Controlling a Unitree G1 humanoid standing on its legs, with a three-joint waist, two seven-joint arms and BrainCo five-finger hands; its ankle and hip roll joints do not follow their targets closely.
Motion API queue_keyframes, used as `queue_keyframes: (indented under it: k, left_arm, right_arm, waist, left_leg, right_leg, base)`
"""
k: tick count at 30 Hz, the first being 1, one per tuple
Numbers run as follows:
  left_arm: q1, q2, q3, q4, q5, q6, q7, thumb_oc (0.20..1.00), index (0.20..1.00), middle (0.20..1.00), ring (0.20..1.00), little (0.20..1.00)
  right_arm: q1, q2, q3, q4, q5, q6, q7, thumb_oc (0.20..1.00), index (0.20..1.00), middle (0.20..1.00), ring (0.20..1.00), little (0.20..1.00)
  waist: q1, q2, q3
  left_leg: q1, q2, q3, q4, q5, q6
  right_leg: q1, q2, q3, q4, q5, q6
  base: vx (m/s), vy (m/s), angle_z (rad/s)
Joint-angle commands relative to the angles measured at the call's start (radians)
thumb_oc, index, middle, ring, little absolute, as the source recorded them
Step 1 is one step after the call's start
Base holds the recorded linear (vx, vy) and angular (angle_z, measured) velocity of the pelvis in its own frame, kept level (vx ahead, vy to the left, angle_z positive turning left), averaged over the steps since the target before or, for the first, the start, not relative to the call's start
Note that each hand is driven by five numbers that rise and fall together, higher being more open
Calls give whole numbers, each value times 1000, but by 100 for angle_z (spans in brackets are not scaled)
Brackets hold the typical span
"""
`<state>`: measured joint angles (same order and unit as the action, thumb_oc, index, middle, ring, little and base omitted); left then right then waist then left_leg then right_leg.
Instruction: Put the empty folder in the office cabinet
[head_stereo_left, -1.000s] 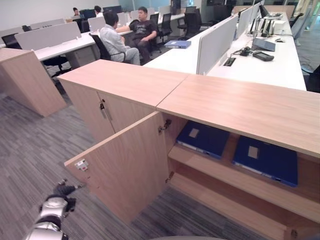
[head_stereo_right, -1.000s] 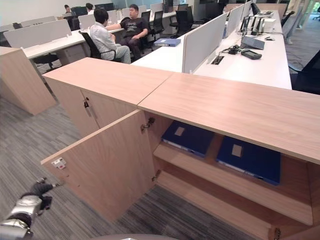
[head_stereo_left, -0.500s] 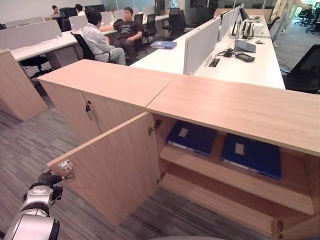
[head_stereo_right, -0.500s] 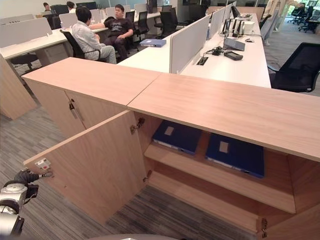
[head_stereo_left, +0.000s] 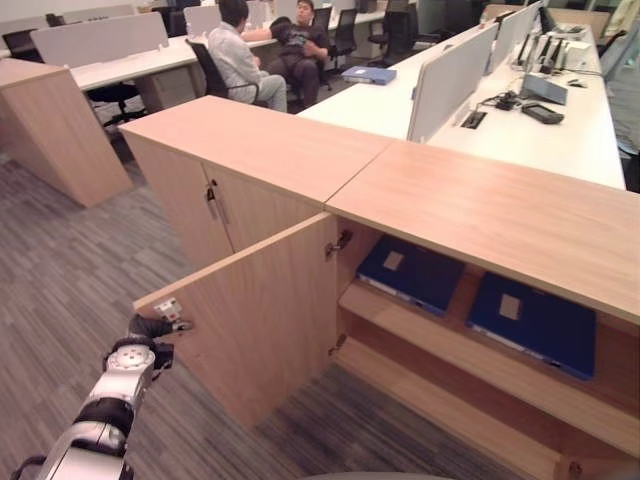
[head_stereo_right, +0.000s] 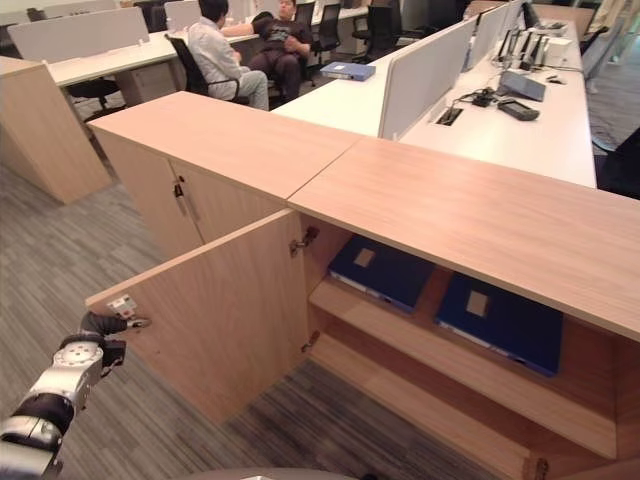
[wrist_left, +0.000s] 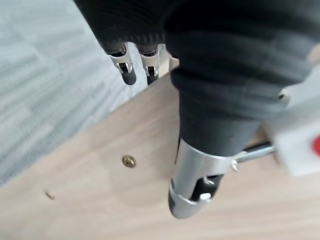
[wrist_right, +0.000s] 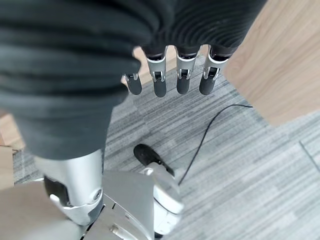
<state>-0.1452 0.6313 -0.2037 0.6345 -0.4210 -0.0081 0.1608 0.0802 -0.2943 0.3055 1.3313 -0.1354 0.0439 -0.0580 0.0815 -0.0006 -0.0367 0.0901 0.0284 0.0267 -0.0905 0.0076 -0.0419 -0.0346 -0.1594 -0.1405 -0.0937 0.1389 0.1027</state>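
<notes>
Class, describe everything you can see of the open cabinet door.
The cabinet door is a flat panel of light wood-look board, swung wide open on metal hinges. A small white catch sits at its free upper corner. The left hand rests against that outer edge, thumb on the inner face, fingers over the edge. Carpet lies below.

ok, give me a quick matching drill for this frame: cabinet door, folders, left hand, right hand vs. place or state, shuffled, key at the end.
Column 1:
1. cabinet door
2. two blue folders
3. left hand
4. right hand
5. people

Column 2:
A. lying flat on the upper shelf inside the office cabinet
B. at the door's free upper corner, by the latch
C. swung open
D. hanging over the carpet, fingers straight, holding nothing
E. seated at a desk in the background

Pairs: 1-C, 2-A, 3-B, 4-D, 5-E
</notes>
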Motion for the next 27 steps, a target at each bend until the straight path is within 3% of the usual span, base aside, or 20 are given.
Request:
queue_keyframes:
  k: [1,6,13,21,27]
  left_arm:
    - [-151,-252,-180,-296,-104,-126,-243,1000,1000,1000,1000,1000]
    - [-54,-313,-358,-491,-208,-86,-329,1000,1000,1000,1000,1000]
    - [4,-281,-385,-562,-234,-61,-358,1000,1000,1000,1000,1000]
    - [45,-272,-355,-556,-242,-54,-357,1000,1000,1000,1000,1000]
    - [115,-270,-238,-495,-219,-68,-336,1000,1000,1000,1000,1000]
  right_arm:
    - [-57,58,48,7,19,-19,5,1000,1000,1000,1000,1000]
    - [-56,91,58,22,-6,-16,-12,1000,1000,1000,1000,1000]
    - [-20,88,47,53,-34,-8,-13,1000,1000,1000,1000,1000]
    - [-28,77,18,51,-23,7,-11,1000,1000,1000,1000,1000]
    - [-36,70,-23,49,-4,18,13,1000,1000,1000,1000,1000]
  waist:
    - [-126,-5,-10]
    - [-124,-19,7]
    - [-121,-30,15]
    - [-118,-30,24]
    - [-120,-26,32]
  left_leg:
    - [-29,29,-39,3,-46,20]
    - [-29,27,-49,3,-55,31]
    - [-34,15,-54,3,-60,43]
    - [-33,-23,-39,5,-75,71]
    - [-23,-86,0,25,-103,111]
  right_leg:
    - [23,9,26,6,-67,61]
    - [22,14,41,6,-72,60]
    - [15,11,48,6,-65,65]
    - [-2,-18,64,6,-35,89]
    - [-28,-78,93,6,20,125]
  base:
    - [22,7,6]
    - [6,4,21]
    - [-20,17,-3]
    - [-57,75,-46]
    - [-97,147,-21]
